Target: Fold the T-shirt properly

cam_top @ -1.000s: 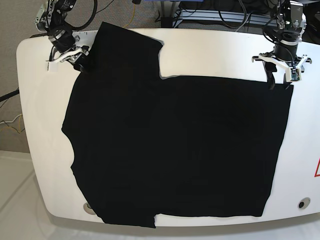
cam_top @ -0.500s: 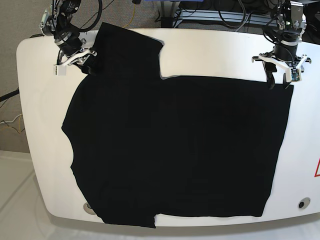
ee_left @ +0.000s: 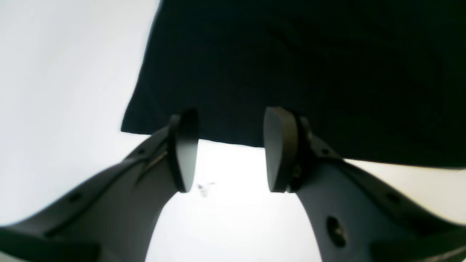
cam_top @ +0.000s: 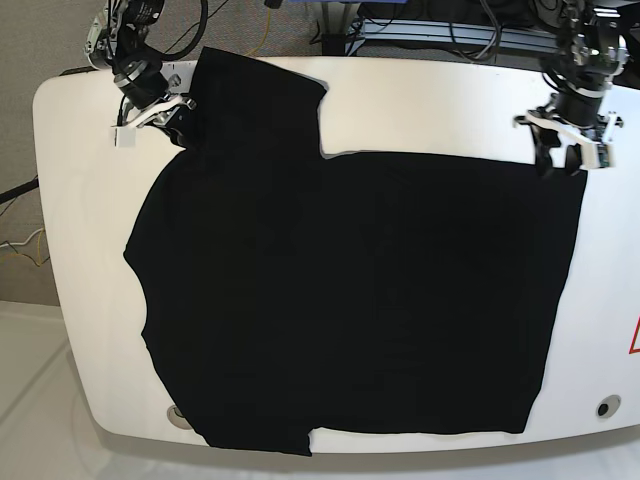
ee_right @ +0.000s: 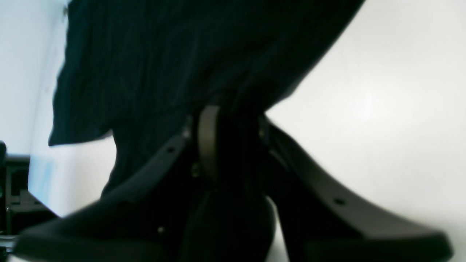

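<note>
Left gripper [cam_top: 558, 168] slightly shifted, fingers [ee_left: 185, 153] apart.

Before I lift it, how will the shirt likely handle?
Probably floppy: the shirt bunches and sags around the right gripper's fingers. Being so broad on the table, it would likely drag or droop if lifted by one corner. Its thin edge suggests light fabric.
</note>
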Controlling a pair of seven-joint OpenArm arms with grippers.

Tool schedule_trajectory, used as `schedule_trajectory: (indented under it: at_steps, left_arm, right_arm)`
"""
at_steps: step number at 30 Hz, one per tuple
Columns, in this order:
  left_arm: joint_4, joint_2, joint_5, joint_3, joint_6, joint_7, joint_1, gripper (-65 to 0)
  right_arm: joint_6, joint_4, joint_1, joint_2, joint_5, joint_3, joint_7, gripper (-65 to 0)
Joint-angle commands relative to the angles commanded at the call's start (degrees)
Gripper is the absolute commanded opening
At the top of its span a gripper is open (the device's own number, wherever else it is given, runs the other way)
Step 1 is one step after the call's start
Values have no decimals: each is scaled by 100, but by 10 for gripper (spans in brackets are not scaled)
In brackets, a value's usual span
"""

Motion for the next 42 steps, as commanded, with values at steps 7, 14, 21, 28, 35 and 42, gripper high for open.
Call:
schedule_trajectory:
  at_steps: [7,14,21,28,35,42]
  left_arm:
    - [-769,6,-617,-1128,-150,693,-373,-364]
    - [-1168,8,-997,-1632,-238,1136,-813,-334]
    - [-1765,-63,-1532,-1692,-426,1506,-1267,-331]
    - [-2601,-80,-1980,-1880,-843,1809,-1649,-329]
    - [-3384,-43,-2480,-2336,-1379,1959,-1659,-338]
    - [-3404,-35,-2314,-2355,-1653,2039,-1763,-349]
  right_arm:
    - [0,56,-36,1,28,5,-92,-418]
    - [0,190,-5,-31,46,-65,-89,-427]
    - [0,187,-6,-50,43,-181,-75,-436]
    - [0,202,10,-52,21,-200,-64,-432]
    - [0,199,13,-74,9,-146,-67,-527]
    - [0,179,27,-85,-25,-194,-110,-624]
